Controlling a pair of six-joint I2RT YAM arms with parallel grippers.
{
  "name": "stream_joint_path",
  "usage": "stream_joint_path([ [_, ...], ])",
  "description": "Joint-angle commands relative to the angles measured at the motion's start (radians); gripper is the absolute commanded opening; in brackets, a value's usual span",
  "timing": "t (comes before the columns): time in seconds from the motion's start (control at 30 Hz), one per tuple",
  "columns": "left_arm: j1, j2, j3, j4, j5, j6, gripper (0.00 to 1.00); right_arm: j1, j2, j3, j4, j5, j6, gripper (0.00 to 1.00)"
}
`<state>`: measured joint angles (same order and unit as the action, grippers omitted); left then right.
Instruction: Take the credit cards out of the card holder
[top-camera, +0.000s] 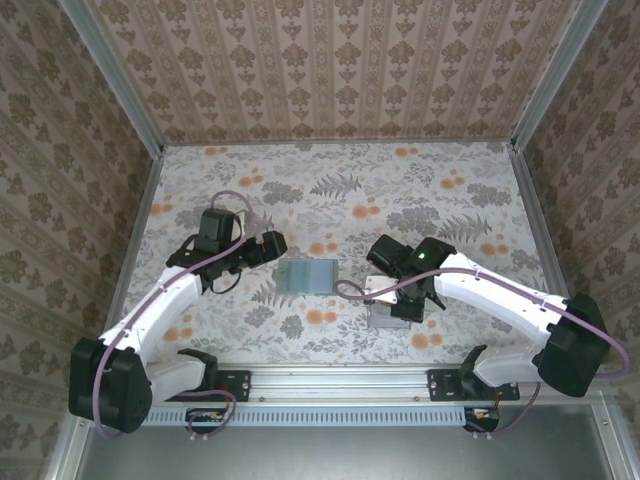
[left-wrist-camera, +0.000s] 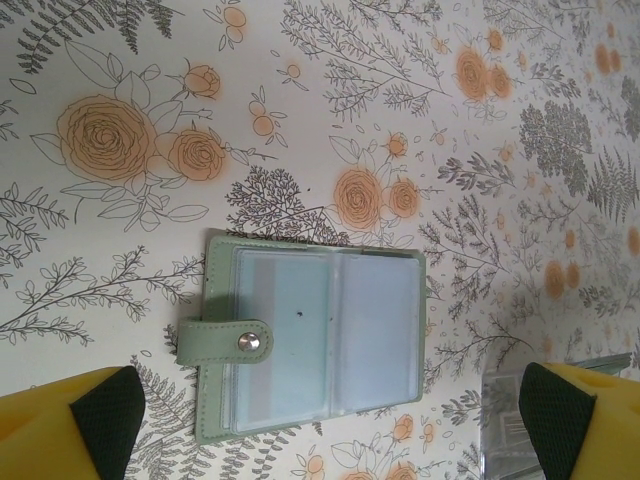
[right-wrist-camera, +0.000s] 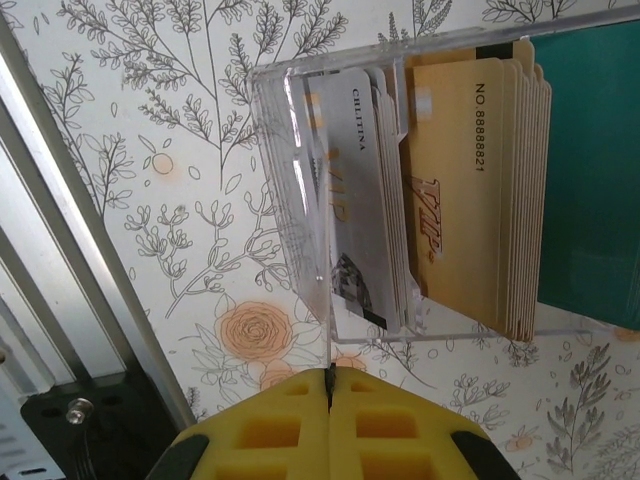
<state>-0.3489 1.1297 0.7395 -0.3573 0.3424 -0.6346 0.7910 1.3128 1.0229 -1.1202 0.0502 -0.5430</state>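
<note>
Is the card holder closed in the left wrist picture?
No, the card holder lies spread open, with its pale blue-grey inside facing up.

sage-green card holder (left-wrist-camera: 330, 340), pale blue inside; white counter (left-wrist-camera: 300, 120) printed with orange roses and grey foliage; gold, silver and teal cards (right-wrist-camera: 470, 180) in a clear tray (right-wrist-camera: 285, 200).

- Bench (top-camera: 330, 170) covered in a floral print, orange roses and grey ferns.
- Clear plastic tray (right-wrist-camera: 285, 170) standing on it, near the aluminium rail (right-wrist-camera: 50, 300).
- Brown patterned walls (top-camera: 330, 60) around.
</note>
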Motion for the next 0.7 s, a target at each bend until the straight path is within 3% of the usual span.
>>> stream_joint_path([
  [0.0,0.011,-0.013,-0.008,-0.015,-0.004,-0.002,1.0,0.008,0.018,-0.017,0.048,0.026,-0.014,0.0],
  [0.67,0.024,-0.019,-0.014,-0.022,-0.005,0.0,1.0,0.013,0.055,0.069,0.047,0.052,-0.035,0.0],
])
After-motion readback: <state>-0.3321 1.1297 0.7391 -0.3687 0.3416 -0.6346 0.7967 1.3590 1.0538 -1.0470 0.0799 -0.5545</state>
